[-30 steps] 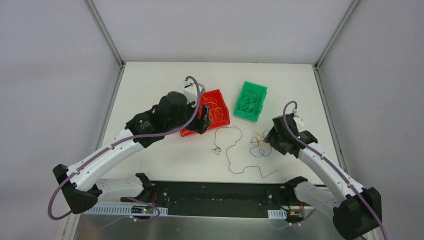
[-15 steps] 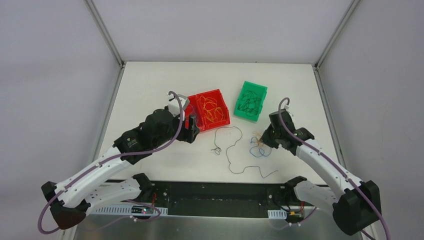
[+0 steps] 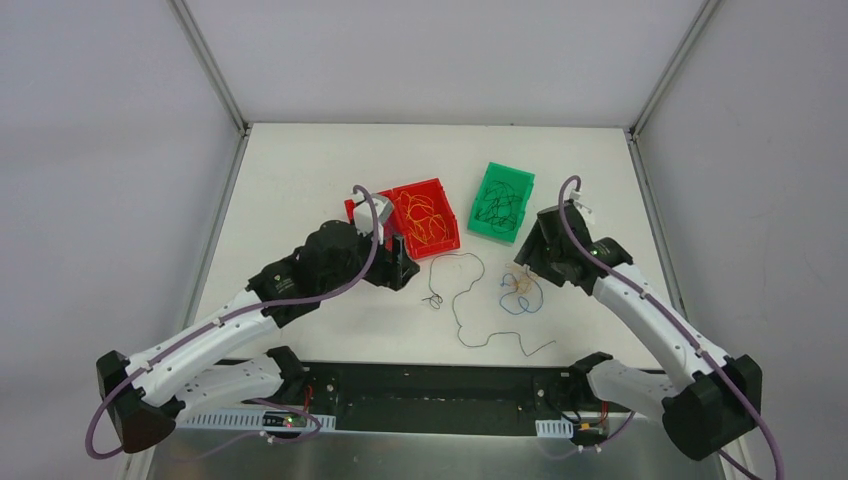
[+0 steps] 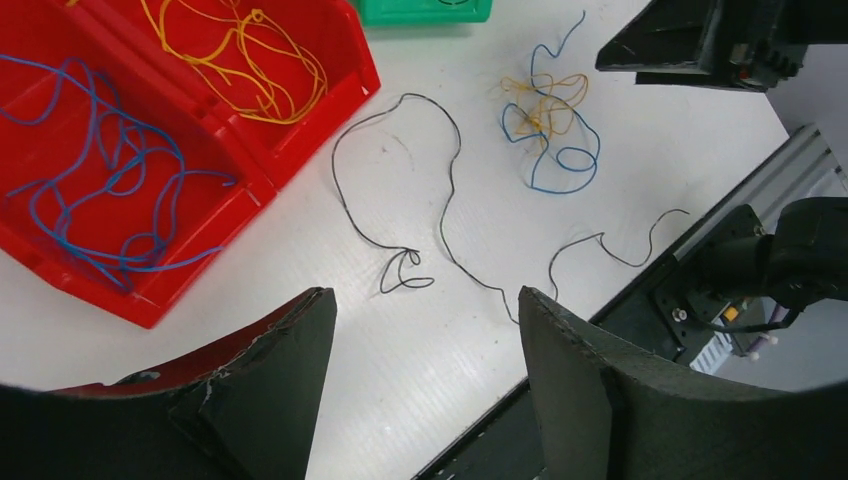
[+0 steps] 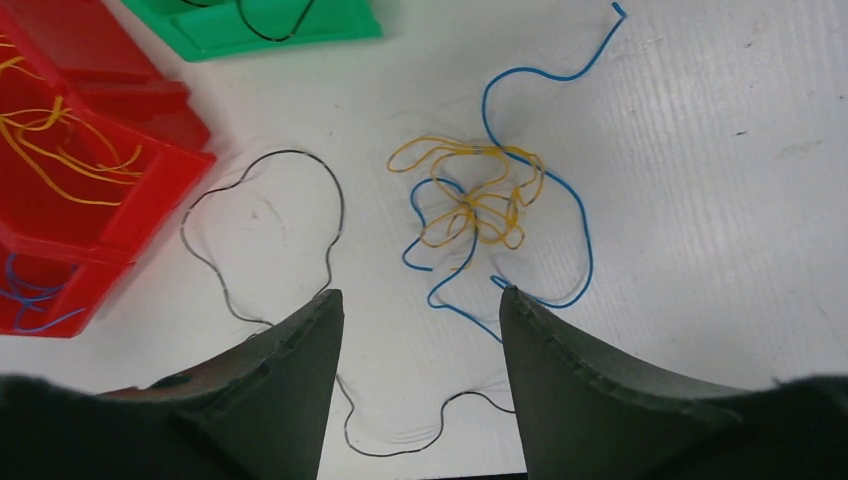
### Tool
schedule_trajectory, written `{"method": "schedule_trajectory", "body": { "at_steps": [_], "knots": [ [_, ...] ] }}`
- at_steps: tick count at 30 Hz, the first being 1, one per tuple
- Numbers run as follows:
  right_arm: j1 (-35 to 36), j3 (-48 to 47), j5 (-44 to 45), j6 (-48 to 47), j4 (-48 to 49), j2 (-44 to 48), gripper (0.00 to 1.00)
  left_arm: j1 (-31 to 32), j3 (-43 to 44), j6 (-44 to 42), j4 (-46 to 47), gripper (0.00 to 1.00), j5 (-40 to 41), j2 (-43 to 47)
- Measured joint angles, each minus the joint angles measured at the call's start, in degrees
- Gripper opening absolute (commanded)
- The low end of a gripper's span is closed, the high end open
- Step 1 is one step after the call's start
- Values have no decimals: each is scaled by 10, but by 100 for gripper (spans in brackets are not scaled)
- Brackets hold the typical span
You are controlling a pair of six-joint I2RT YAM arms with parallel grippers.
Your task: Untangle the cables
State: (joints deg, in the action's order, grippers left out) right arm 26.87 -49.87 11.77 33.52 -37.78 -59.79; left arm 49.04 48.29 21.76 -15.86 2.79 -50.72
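Observation:
A small tangle of orange-yellow and blue cables (image 3: 520,290) lies on the white table, also in the left wrist view (image 4: 548,125) and the right wrist view (image 5: 475,205). A long black cable (image 3: 462,300) lies loose to its left (image 4: 447,200) (image 5: 262,235). My right gripper (image 3: 528,260) hovers open and empty just over the tangle's far side. My left gripper (image 3: 400,268) is open and empty beside the red bin, near the black cable's curled end (image 4: 425,295).
A red bin (image 3: 451,215) holds orange-yellow cables (image 4: 240,60) and blue cables (image 4: 100,180) in separate compartments. A green bin (image 3: 479,198) to its right holds black cables. The table's near edge with a black rail (image 4: 620,330) runs close in front of the black cable.
My left gripper has come down a little beside the red bin. My right gripper has shifted a little farther from the near edge, above the tangle.

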Motion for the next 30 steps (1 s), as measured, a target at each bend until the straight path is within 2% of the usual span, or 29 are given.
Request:
{"method": "schedule_trajectory", "body": {
  "at_steps": [10,13,14,16,20,21,26,30],
  "knots": [
    [-6,23,33,-18,16,-101,60,0,-31,37,49,68,-49,-15],
    [-7,33,35,-22,27,-120,56,0,-40,44,52,68,-52,-9],
    [-7,36,36,-23,32,-127,53,0,-43,45,53,68,-52,-7],
    [-7,42,38,-25,39,-139,40,0,-49,46,54,68,-52,-1],
    [-7,47,41,-27,49,-151,4,0,-52,47,56,68,-51,10],
    [-7,47,41,-30,50,-151,0,0,-52,47,57,68,-51,13],
    [-8,43,34,-29,42,-142,0,0,-59,47,61,68,-51,19],
    [-8,17,17,-29,9,-88,0,0,-63,47,65,68,-52,16]
  ]
}}
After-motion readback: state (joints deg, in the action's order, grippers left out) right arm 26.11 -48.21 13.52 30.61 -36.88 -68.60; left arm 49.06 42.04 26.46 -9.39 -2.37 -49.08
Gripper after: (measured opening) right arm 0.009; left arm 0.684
